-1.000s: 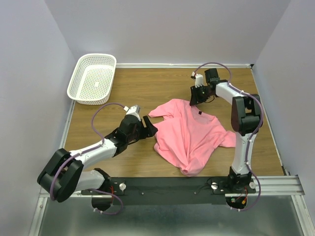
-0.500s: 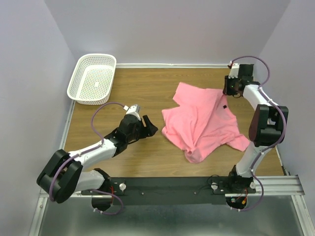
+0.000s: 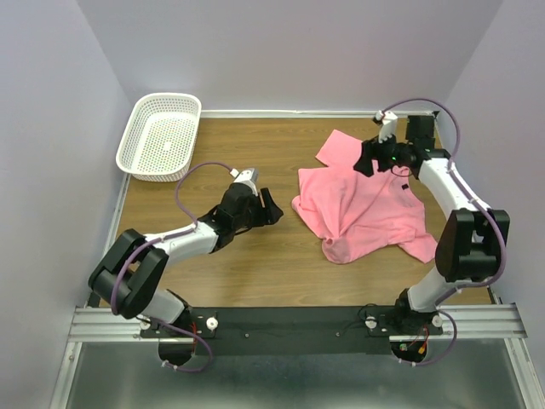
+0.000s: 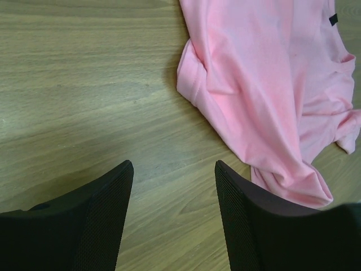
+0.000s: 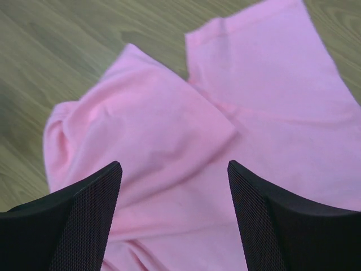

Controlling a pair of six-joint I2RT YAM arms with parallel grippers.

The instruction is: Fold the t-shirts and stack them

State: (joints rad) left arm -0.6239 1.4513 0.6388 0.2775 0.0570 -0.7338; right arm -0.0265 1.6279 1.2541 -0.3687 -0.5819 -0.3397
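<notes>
Spread and empty, the left fingers [image 4: 107, 203] and right fingers [image 5: 84, 209] face a limp, light pink t-shirt [image 3: 362, 209], likely best pinched at its hem.

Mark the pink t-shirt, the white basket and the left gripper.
pink t-shirt [image 3: 366, 213]: top external view, middle of the crumpled body.
white basket [image 3: 166, 143]: top external view, bare mesh floor.
left gripper [image 4: 173, 165]: left wrist view, midway between its open fingers.
</notes>
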